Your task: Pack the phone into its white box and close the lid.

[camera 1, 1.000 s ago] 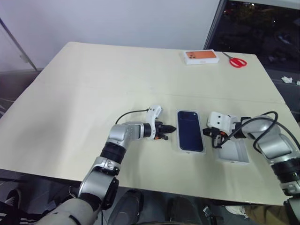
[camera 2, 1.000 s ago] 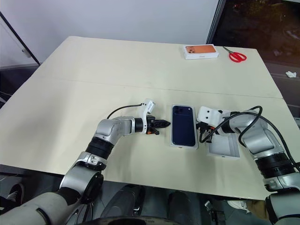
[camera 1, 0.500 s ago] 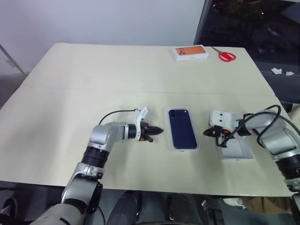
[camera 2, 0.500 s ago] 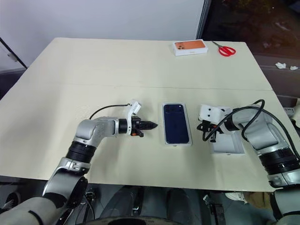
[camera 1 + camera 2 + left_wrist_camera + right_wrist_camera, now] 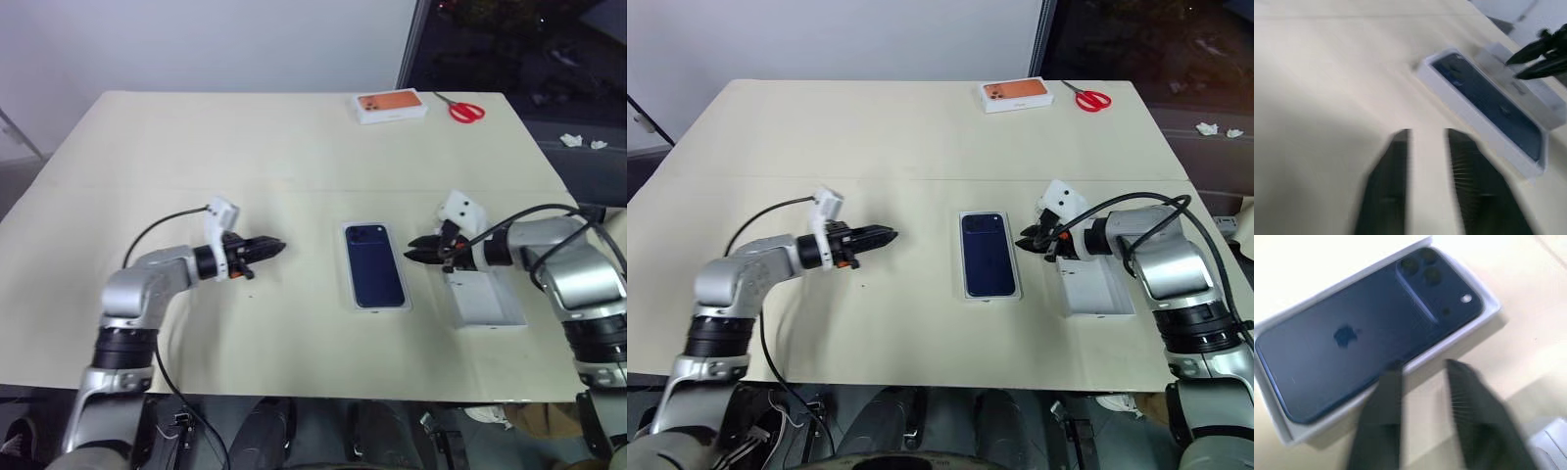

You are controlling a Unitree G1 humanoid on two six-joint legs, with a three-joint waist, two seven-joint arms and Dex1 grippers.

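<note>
Across the cream worktop (image 5: 196, 147) the task's things lie in a short row near the front edge, between the robot's two arms. Largest of them is the lid (image 5: 485, 302), lying at the right of the row, apart from the tray and partly under the right arm. It reads as thin, light cardboard: stiff enough to lift by its long edges, yet easy to dent, and its smooth sides could slip out of narrow fingers, so a pinch across one long wall near the middle looks safest.

Next comes the white box (image 5: 376, 304), a shallow tray, with the phone (image 5: 373, 264) already lying flat inside it, back upward, camera cluster toward the far end. The phone is slim, glossy and probably the heaviest piece; it seems seated, so it likely needs no further handling.

At the far edge sit a white box with an orange phone picture (image 5: 391, 106) and red scissors (image 5: 466, 111), both well apart from the work.

Left hand (image 5: 276, 246) hovers well to the left of the tray, fingers parted and empty. Right hand (image 5: 416, 249) hangs just beside the tray's right rim, fingers likewise parted, gripping nothing.
</note>
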